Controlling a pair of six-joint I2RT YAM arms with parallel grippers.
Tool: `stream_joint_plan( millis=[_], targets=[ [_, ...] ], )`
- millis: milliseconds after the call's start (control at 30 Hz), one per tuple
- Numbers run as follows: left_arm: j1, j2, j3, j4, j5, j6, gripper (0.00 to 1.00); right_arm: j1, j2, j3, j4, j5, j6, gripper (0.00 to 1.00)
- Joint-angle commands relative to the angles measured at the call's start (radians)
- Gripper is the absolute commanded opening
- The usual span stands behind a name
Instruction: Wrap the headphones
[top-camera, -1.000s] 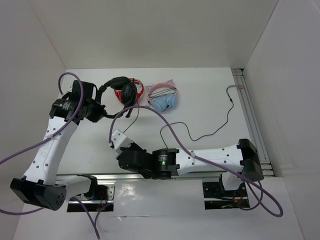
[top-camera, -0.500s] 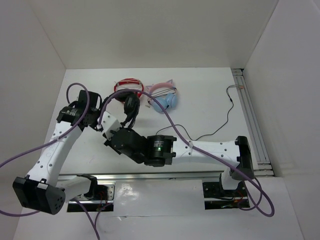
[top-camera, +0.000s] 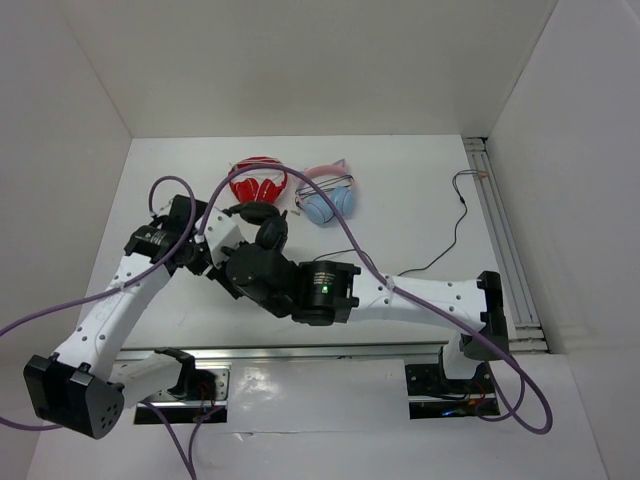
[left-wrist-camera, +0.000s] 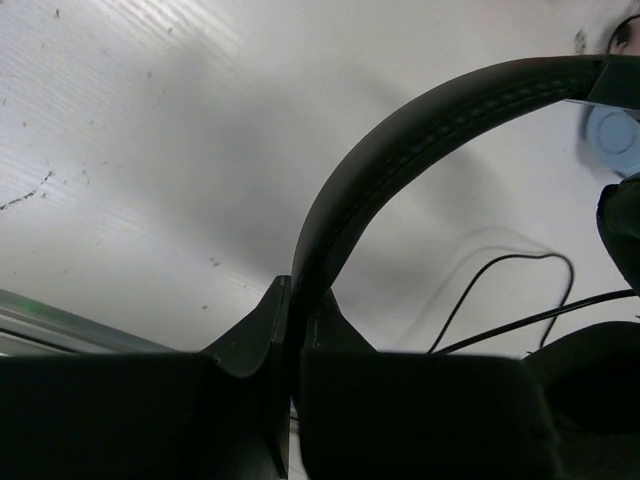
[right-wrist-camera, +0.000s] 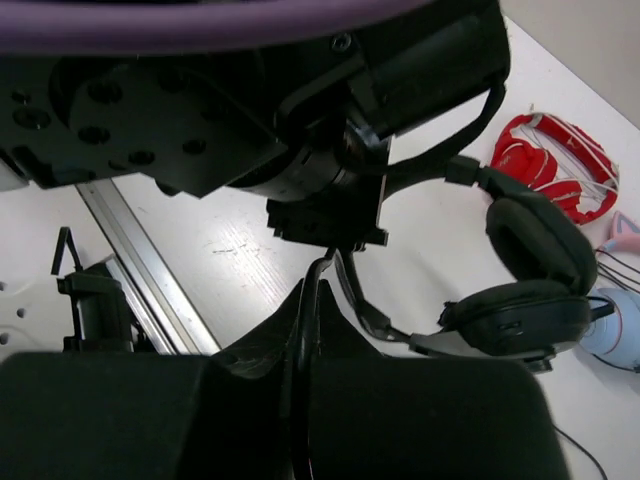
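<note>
The black headphones (top-camera: 270, 233) hang from my left gripper (top-camera: 200, 248), which is shut on the padded headband (left-wrist-camera: 420, 130). In the left wrist view the jaws (left-wrist-camera: 292, 300) pinch the band's lower end. My right gripper (top-camera: 214, 262) sits right against the left one. In the right wrist view it (right-wrist-camera: 318, 285) is shut on a thin black strand that looks like the cable (right-wrist-camera: 322, 270). The two earcups (right-wrist-camera: 530, 240) hang to the right, below the left gripper (right-wrist-camera: 330, 215). The long cable (top-camera: 440, 255) trails right across the table.
Red-and-white headphones (top-camera: 258, 183) and light-blue and pink cat-ear headphones (top-camera: 328, 198) lie just behind the black ones. A metal rail (top-camera: 505, 240) runs along the right wall. Another rail (top-camera: 300, 350) runs along the front edge. White walls close in three sides.
My right gripper has swung left and up to meet the left gripper. The left gripper has pulled the black headphones nearer and off the red pair, which now shows fully.
</note>
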Motion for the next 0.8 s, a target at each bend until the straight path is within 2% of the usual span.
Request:
stream_joint_plan(
  millis=[0, 200, 300, 467, 567, 600, 767],
  targets=[
    [-0.017, -0.025, -0.013, 0.085, 0.031, 0.002, 0.0, -0.012, -0.026, 0.04, 0.021, 0.033, -0.011, 0.0],
    [-0.07, -0.058, -0.062, 0.085, -0.019, 0.051, 0.0, -0.032, -0.067, 0.02, 0.01, 0.058, -0.011, 0.0],
    [-0.09, -0.081, -0.105, 0.094, -0.045, 0.106, 0.0, -0.055, -0.076, 0.061, -0.06, 0.067, -0.02, 0.0],
    [-0.113, -0.094, -0.125, 0.096, -0.063, 0.296, 0.0, -0.13, -0.089, 0.094, -0.195, 0.078, -0.039, 0.0],
    [-0.197, -0.104, -0.115, 0.058, -0.134, 0.283, 0.0, -0.156, -0.128, 0.085, -0.24, 0.078, -0.051, 0.0],
    [-0.246, -0.104, -0.106, 0.057, -0.134, 0.292, 0.0, -0.17, -0.138, 0.075, -0.251, 0.078, -0.051, 0.0],
    [-0.342, -0.085, -0.052, 0.048, -0.072, 0.379, 0.0, -0.223, -0.181, 0.039, -0.304, 0.136, -0.082, 0.0]
  ],
)
